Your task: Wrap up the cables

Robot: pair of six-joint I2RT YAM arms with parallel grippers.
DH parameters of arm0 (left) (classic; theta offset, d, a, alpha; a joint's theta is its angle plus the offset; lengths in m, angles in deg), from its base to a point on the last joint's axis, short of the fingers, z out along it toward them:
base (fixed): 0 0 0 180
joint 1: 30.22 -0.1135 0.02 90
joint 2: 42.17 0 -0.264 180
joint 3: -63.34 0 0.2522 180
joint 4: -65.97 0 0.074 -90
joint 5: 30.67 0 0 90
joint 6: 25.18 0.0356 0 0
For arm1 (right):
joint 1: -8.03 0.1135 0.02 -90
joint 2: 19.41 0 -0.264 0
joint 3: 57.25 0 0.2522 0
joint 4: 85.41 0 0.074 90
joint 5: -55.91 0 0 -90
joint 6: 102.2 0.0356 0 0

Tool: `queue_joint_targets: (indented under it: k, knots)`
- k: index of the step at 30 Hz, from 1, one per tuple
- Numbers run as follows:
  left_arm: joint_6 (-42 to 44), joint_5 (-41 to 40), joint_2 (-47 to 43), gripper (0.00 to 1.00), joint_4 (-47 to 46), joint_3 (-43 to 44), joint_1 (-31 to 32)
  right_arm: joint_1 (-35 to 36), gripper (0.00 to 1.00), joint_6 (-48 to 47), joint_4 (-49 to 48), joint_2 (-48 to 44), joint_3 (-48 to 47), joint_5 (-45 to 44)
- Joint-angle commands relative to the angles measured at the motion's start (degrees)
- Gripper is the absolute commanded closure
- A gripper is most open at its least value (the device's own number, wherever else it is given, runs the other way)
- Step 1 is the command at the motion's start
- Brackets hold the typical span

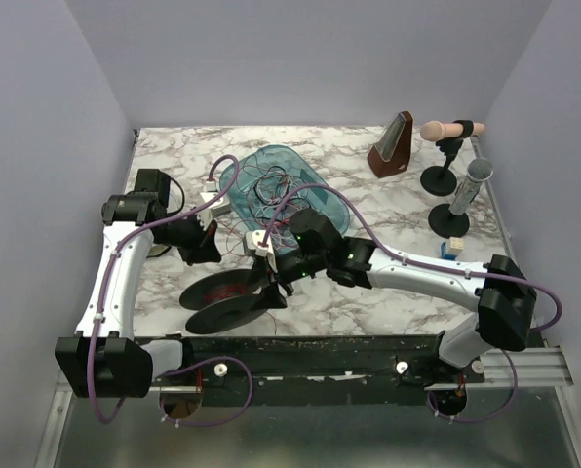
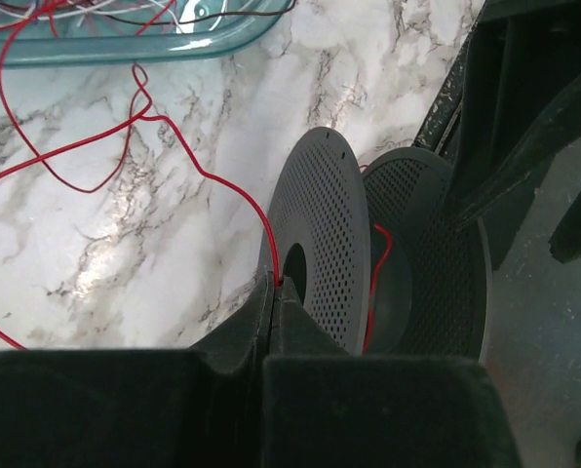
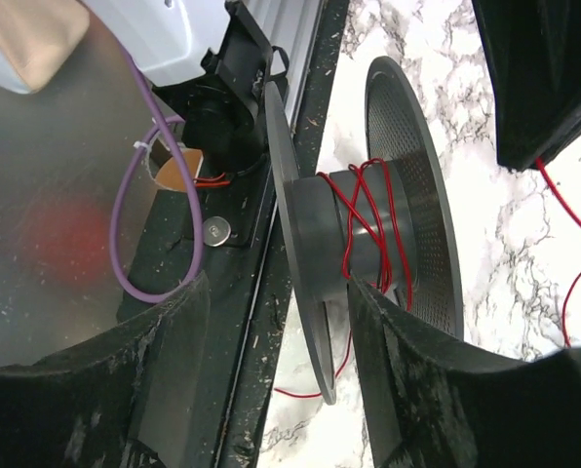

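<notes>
On the left side of the marble table [image 1: 388, 210], the left gripper [image 1: 205, 246] is pinched shut on a single red cable [image 2: 213, 180]. The strand enters the seam between its fingers [image 2: 261, 322], just beside the far flange of a black spool [image 1: 234, 297]. From there the thin red line runs away toward the far side in loose bends over the marble and up to the teal tray [image 1: 300, 161].

The rest of the cables [image 1: 271, 185] lie in that tray, a tangle of fine red, black and white wires in many small loops with no single direction.

The spool lies at the near left of the table, on the edges of its perforated flanges. Its axis runs roughly near to far, one flange toward the black rail [image 3: 271, 292] and one toward the tray. Several slack red turns cross each other on its core [image 3: 368, 234].

The right gripper [image 1: 276, 278] stands open astride the near flange; I cannot tell whether its fingers [image 3: 164, 380] touch it. A purple arm hose [image 3: 125, 224] loops by the rail.

Far right, well apart, stand a brown pyramid-shaped object [image 1: 393, 146] and two microphones [image 1: 451, 129] on stands.
</notes>
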Motion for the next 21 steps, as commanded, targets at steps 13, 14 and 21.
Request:
queue_joint_targets:
  k: [13,14,21]
  knots:
    - [0.8,6.3,-4.1,1.00,10.5,3.7,0.0,1.5,0.66,-4.3,-1.4,3.2,-0.3,-0.5]
    - [0.6,6.3,-4.2,1.00,10.5,3.6,0.0,1.7,0.68,-4.3,-1.1,2.7,-0.1,-0.7]
    - [-0.5,4.3,-8.5,1.00,10.7,2.2,3.1,1.2,0.83,-5.5,1.3,-2.7,4.1,-7.0]
